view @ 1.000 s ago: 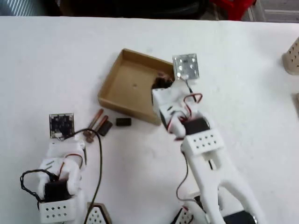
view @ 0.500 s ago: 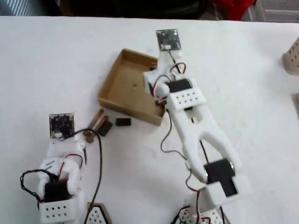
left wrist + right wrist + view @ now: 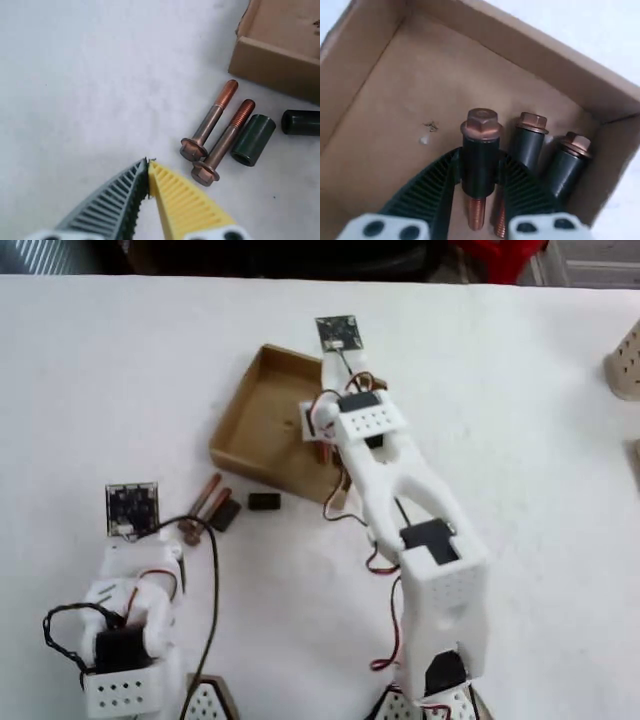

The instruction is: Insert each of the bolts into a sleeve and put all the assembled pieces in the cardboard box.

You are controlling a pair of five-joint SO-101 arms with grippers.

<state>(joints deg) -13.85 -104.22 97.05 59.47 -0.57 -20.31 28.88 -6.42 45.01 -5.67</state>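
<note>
Right fingers are clamped on a smooth black sleeve with a copper bolt through it. The hex flange head sticks out one end and the threaded tip pokes a short way out of the other. That piece sits over the plain brown floor of the cardboard box; can't tell if it's touching the floor. Right beside it, in the box corner, are a second sleeved bolt and a third sleeved bolt, with their lower ends hidden behind a finger. In the high view the wrist covers those fingers over the box. Left fingers, one grey and one yellow, both ribbed, are pressed tip to tip with nothing between them, above the white counter. Near them lie a first loose bolt and a second loose bolt side by side, a dark empty sleeve just beside those, and another empty sleeve cut off at the edge, near the box's outer wall.
</note>
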